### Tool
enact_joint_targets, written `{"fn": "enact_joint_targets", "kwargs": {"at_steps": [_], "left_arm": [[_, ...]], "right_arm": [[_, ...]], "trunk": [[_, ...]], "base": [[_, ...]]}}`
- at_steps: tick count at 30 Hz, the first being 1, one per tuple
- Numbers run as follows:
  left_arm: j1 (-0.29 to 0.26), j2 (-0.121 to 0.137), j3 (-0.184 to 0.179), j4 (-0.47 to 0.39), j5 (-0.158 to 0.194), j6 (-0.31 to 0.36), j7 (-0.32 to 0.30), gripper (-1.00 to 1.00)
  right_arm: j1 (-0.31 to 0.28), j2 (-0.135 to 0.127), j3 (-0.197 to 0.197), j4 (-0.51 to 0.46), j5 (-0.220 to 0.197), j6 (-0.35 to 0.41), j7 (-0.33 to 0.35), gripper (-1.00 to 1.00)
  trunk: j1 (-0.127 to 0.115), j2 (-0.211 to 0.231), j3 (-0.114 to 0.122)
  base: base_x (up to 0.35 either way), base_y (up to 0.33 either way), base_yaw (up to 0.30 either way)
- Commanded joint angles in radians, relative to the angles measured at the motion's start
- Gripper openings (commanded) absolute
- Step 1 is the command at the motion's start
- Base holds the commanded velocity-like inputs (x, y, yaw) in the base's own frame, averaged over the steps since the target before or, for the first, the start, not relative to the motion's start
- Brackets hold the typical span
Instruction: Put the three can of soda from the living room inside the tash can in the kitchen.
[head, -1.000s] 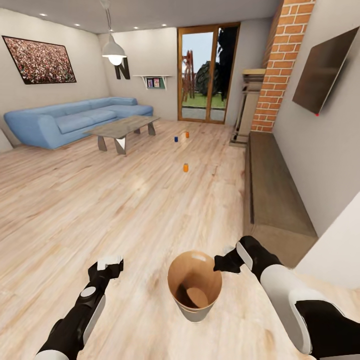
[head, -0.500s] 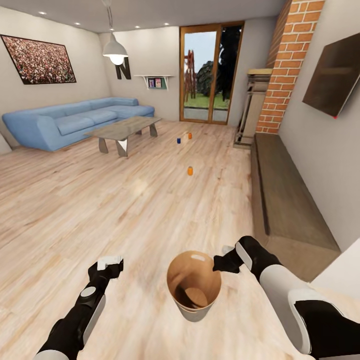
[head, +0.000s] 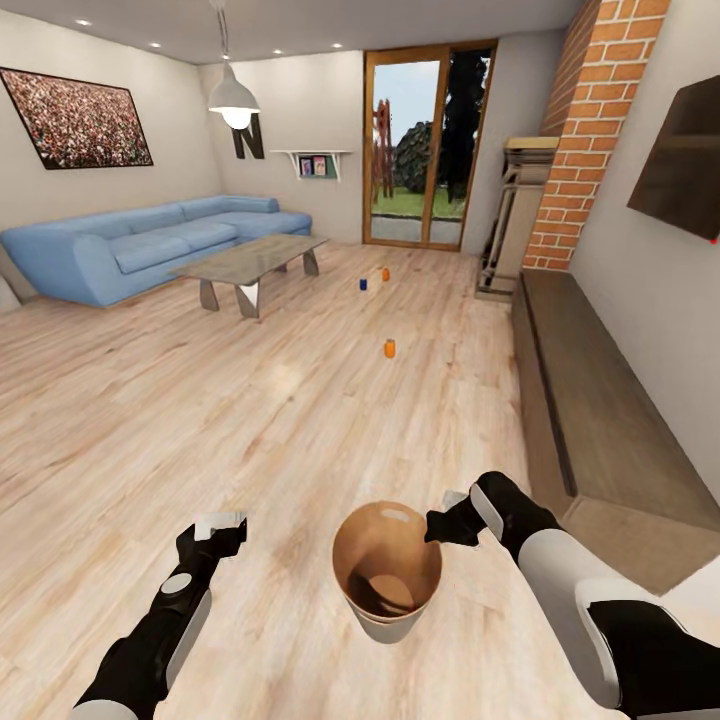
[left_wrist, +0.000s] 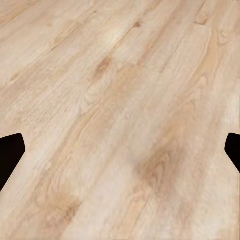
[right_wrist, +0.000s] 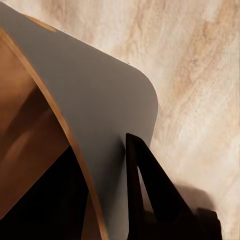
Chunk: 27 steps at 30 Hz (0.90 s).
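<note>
In the head view, three cans of soda stand on the living room's plank floor far ahead: an orange one (head: 389, 348) nearest, a blue one (head: 363, 284) and another orange one (head: 385, 274) beyond it. The tan tash can (head: 372, 538) hangs low in front of me, and my right gripper (head: 437, 527) is shut on its rim. In the right wrist view a dark finger (right_wrist: 146, 186) lies against the bin's grey outer wall (right_wrist: 100, 115). My left gripper (head: 220, 528) is open over bare floor, its fingertips (left_wrist: 10, 155) wide apart.
A blue sofa (head: 140, 245) and a low grey table (head: 250, 262) stand at the left. A long low bench (head: 590, 410) runs along the right wall below a brick column (head: 580, 120). Glass doors (head: 425, 150) are at the back. Open floor lies between me and the cans.
The whole head view has shifted: the bench and wall at the right slid outward and the cans sit slightly lower and further right. Both arms and the bin hold the same pose.
</note>
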Motion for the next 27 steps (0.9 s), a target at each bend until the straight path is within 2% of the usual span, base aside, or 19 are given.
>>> {"fn": "enact_joint_targets", "kwargs": {"at_steps": [1, 18, 27], "left_arm": [[0.0, 0.0, 0.0, 0.0, 0.0, 0.0, 0.0, 1.0], [-0.001, 0.0, 0.0, 0.0, 0.0, 0.0, -0.001, 1.0], [0.0, 0.0, 0.0, -0.007, 0.0, 0.001, -0.003, 1.0]], "right_arm": [[0.0, 0.0, -0.004, 0.0, -0.029, 0.003, 0.003, -1.0], [0.0, 0.001, -0.004, 0.0, -0.029, 0.002, 0.003, -1.0], [0.0, -0.003, -0.008, -0.002, -0.029, 0.001, 0.003, -1.0]], "trunk": [[0.0, 0.0, 0.0], [0.0, 0.0, 0.0], [0.0, 0.0, 0.0]], "base": [[0.267, 0.188, 0.0], [0.267, 0.188, 0.0], [0.263, 0.194, -0.137]]}}
